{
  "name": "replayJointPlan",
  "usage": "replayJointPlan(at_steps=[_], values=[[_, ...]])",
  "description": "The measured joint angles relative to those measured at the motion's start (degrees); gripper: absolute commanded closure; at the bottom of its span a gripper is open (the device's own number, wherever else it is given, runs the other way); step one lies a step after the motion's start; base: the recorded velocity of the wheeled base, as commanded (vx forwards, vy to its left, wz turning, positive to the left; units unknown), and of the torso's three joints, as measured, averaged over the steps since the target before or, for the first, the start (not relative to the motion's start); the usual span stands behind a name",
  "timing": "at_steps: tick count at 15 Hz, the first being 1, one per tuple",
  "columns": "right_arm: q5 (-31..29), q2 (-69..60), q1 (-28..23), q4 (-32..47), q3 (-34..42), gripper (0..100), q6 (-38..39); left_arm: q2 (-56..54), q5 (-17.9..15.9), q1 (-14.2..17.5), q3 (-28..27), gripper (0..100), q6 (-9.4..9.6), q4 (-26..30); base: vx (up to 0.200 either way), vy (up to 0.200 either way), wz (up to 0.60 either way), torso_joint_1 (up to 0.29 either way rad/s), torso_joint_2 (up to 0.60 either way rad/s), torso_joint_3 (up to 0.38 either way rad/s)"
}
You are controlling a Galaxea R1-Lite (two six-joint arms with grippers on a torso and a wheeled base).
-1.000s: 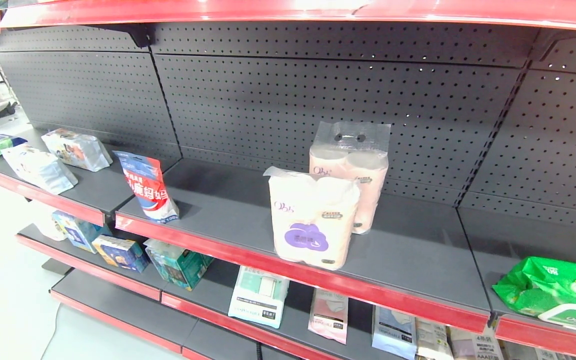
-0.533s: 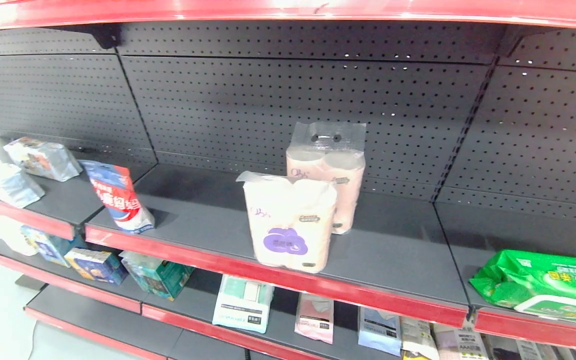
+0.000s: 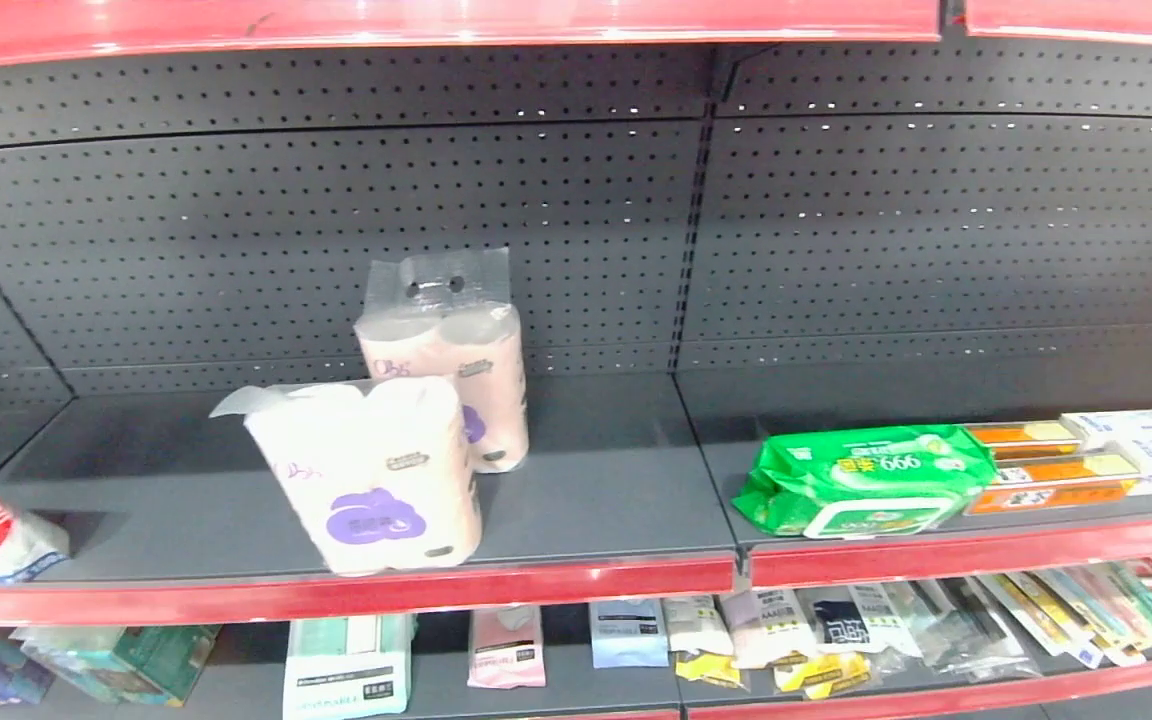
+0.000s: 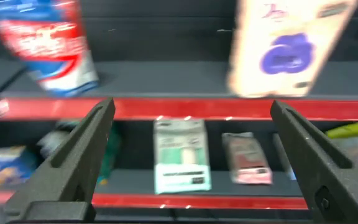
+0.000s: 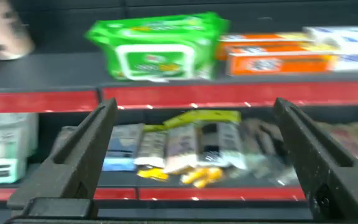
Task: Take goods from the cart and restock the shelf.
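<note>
The left gripper (image 4: 191,106) and right gripper (image 5: 194,102) are both gaping empty, likely awaiting cart goods, while the front roll pack (image 3: 366,480) and rear roll pack (image 3: 446,345) are standing upright on the shelf (image 3: 586,480), leaving restocking room alongside.

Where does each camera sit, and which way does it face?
Head view: on the head, looking down at the shelf.
Left wrist view: on the left arm, facing the shelf past the open left gripper.
Right wrist view: likewise, past the open right gripper.
Shared: toilet paper, head and left; green wipes, head and right.
</note>
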Motion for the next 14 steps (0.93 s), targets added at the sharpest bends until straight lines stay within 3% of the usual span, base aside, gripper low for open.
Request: replayJointPlan(at_steps=[7, 9, 11, 14], values=[[0.0, 0.0, 0.0, 0.0, 0.0, 0, 0.0, 0.2, -1.6, 0.0, -0.4, 0, 1.15, -0.1, 0.000, 0.000, 0.00, 0.000, 0.00, 0.000], [0.0, 0.0, 0.0, 0.0, 0.0, 0, 0.0, 2.6, -1.0, 0.0, -5.9, 0, -0.69, -0.3, 0.000, 0.000, 0.00, 0.000, 0.00, 0.000], [0.0, 0.0, 0.0, 0.0, 0.0, 0, 0.0, 10.5, 3.4, 0.1, -13.9, 0, -3.30, -0.4, 0.000, 0.000, 0.00, 0.000, 0.00, 0.000], [0.0, 0.0, 0.0, 0.0, 0.0, 0, 0.0, 28.0, 13.5, 3.1, -23.0, 0, -5.19, 0.3, 0.000, 0.000, 0.00, 0.000, 0.00, 0.000]])
